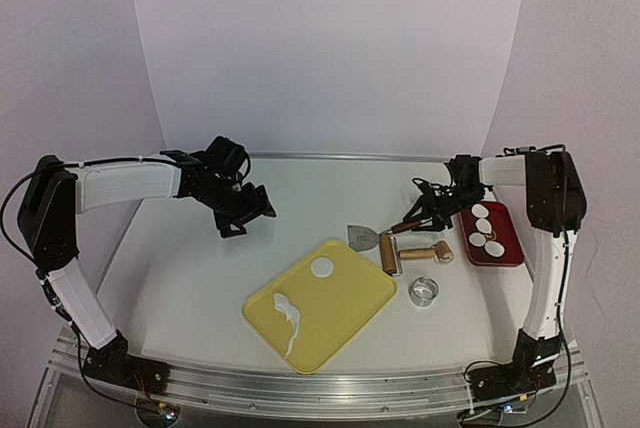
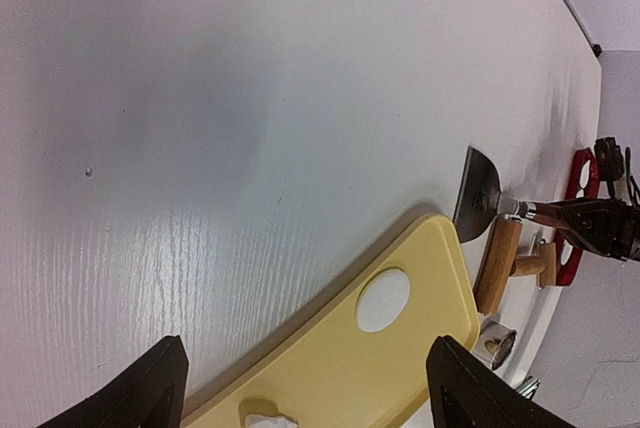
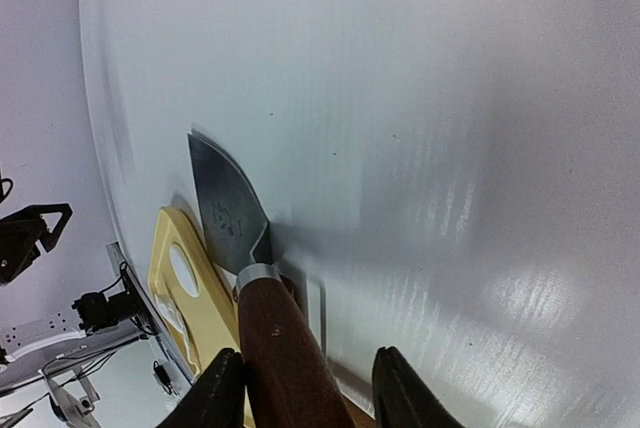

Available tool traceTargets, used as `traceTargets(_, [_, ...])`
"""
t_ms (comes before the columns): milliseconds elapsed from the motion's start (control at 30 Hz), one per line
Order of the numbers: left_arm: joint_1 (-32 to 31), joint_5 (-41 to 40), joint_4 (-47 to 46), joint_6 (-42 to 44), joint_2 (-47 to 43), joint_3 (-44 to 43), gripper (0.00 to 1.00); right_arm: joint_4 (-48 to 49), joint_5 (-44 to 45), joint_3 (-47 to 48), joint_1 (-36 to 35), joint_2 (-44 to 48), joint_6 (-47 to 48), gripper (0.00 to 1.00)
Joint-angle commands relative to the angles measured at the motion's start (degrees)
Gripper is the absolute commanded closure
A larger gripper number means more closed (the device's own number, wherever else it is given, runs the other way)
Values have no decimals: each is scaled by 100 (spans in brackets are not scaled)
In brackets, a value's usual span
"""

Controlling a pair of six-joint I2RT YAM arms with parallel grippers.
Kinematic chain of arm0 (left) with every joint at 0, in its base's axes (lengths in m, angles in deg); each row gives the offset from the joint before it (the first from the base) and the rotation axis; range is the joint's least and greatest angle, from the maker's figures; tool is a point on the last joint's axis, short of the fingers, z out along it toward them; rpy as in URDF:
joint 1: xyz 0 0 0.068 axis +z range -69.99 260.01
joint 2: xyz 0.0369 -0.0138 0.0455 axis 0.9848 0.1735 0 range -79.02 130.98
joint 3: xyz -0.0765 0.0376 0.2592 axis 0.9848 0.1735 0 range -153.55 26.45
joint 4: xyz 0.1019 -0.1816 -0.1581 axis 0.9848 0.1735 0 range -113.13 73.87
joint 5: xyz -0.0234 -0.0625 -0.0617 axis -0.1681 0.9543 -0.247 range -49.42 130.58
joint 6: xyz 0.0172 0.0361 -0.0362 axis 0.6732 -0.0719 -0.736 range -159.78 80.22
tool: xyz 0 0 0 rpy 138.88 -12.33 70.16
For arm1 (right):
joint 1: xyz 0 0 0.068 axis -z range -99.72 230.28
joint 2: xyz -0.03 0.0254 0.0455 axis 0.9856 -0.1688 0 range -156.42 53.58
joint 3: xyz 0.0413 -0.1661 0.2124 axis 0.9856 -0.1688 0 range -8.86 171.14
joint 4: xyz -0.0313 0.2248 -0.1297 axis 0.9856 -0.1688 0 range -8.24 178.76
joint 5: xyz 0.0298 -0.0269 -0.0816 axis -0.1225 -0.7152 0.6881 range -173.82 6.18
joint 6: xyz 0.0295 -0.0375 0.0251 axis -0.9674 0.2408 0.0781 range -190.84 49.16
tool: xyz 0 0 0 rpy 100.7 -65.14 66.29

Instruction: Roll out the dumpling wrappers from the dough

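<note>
A yellow board (image 1: pixel 345 308) carries one round dumpling wrapper (image 1: pixel 322 268) and a ragged strip of white dough (image 1: pixel 288 320). Several more wrappers (image 1: pixel 487 229) lie in the red tray (image 1: pixel 508 253) at right. My right gripper (image 1: pixel 432 210) straddles the scraper's brown wooden handle (image 3: pixel 280 348). One finger (image 3: pixel 222 388) touches the handle and the other (image 3: pixel 392 383) stands a little off it. The scraper's steel blade (image 3: pixel 225 208) rests by the board's corner. My left gripper (image 1: pixel 250 213) hangs open over bare table, its fingertips (image 2: pixel 160 378) framing the board (image 2: pixel 400 378) and wrapper (image 2: pixel 383 300).
A wooden rolling pin (image 1: pixel 410 256) lies between the board and the tray. The metal ring cutter (image 1: pixel 424 292) stands just in front of it. White walls close the back and sides of the table.
</note>
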Motion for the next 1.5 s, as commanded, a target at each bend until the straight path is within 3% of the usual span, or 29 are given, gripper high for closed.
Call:
traceTargets(0, [23, -79, 63, -48, -308, 31, 16, 11, -179, 22, -35, 116, 46, 71])
traceTargets(167, [24, -65, 93, 24, -314, 86, 17, 12, -102, 59, -35, 321, -83, 93])
traceTargets(300, [19, 88, 58, 439, -198, 49, 19, 15, 51, 279, -35, 626, -269, 100])
traceTargets(567, [-206, 458, 377, 1920, 429, -443, 26, -48, 186, 785, -19, 1255, -852, 100])
traceTargets(667, [-255, 629, 515, 2355, 766, -673, 33, -60, 26, 674, -23, 1500, -1086, 100])
traceTargets(900, [-478, 1150, 661, 3222, 1518, -1240, 36, -240, -55, -428, -41, 2476, -1435, 100])
traceTargets(1100, [-733, 1023, 980, 3651, 2061, -1616, 36, -463, -63, -1705, -362, 3199, -1539, 100])
traceTargets(1467, [-794, 808, 987, 3978, 2212, -1620, 55, -222, 1240, -2147, -1359, 3234, -2214, 100])
